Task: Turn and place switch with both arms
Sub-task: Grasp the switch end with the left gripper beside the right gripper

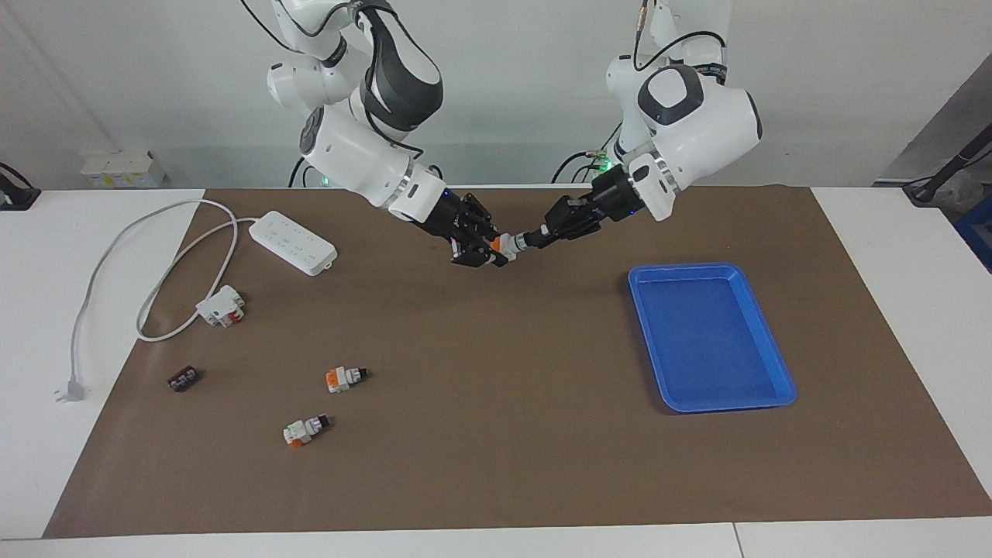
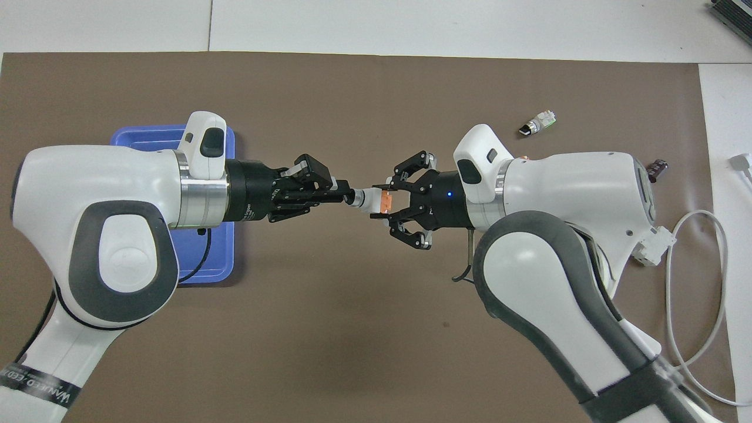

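While tray [image 1: 763, 395] sits bare, claws hold switch [image 1: 508, 245].

The switch [image 1: 508, 244] held in mid-air shows a white body, an orange face, a silver collar and a black knob. Both grippers are black; the arms are glossy white with dark grey joint caps. The tray [image 1: 763, 395] is plain blue, the table mat [image 1: 496, 434] flat brown, the power strip [image 1: 293, 242] and its cable [image 1: 116, 248] white.
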Tool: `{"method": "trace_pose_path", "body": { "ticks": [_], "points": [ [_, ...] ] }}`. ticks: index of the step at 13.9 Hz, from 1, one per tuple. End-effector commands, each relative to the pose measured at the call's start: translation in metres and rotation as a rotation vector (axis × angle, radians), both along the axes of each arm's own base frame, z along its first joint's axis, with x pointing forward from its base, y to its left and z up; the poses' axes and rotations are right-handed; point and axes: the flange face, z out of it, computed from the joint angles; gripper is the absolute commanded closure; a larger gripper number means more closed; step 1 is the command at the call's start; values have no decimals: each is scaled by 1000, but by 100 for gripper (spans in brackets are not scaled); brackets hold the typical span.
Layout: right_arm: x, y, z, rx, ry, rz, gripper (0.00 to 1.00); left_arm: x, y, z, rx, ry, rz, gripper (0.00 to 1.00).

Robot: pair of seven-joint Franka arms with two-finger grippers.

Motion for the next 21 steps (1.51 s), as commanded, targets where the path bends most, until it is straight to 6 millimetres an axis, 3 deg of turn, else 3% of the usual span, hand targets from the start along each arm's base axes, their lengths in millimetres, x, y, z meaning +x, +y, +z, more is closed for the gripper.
{"method": "trace_pose_path", "body": {
  "ticks": [1,7,13,15,21],
  "points": [
    [-7,-4,4,16,3,-24,100,2,-9,1,-20,0,12,81],
    [-10,-5,8,17,2,-25,100,3,-8,1,-18,0,13,100],
    [-11,-5,6,16,5,-26,100,-2,-17,0,-2,-21,-7,100],
    [-12,-5,6,15,5,-26,100,-7,-26,-2,47,-75,-62,100],
    [-13,-6,7,15,6,-27,100,-6,-27,-3,76,-209,-177,100]
  ]
}}
